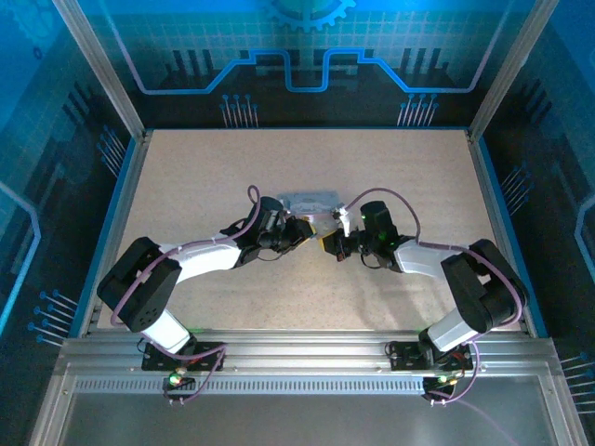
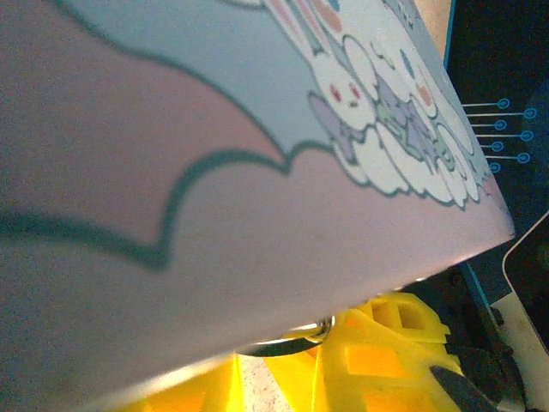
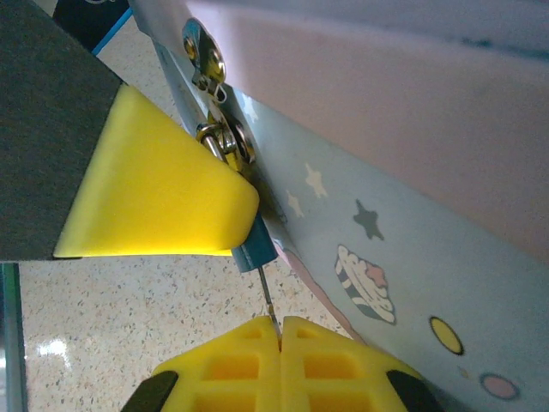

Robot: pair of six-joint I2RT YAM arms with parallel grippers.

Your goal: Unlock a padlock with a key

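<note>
Claw report first: your right claw is pinched fully together, yellow fingertips meeting with no gap. Nipped between them is the thin shaft of the key. From the tips, the key runs up toward 12 o'clock and meets the lower end of the padlock, a small bluish body.

The padlock is tucked hard against the side of the tin, and most of it is hidden under a big yellow pad of your left claw, which comes in from 10 o'clock. How wide that left claw stands, or whether it grips anything, you cannot tell from these pictures.

Above the padlock, at 11 o'clock, the shiny rings of the clasp sit on the tin's wall. The tin itself fills the 1 to 4 o'clock side, with stars and a cupcake printed on it.

Below, at 8 o'clock, is the speckled table. From overhead, both claws meet mid-table, the tin just at their 12 o'clock.
</note>
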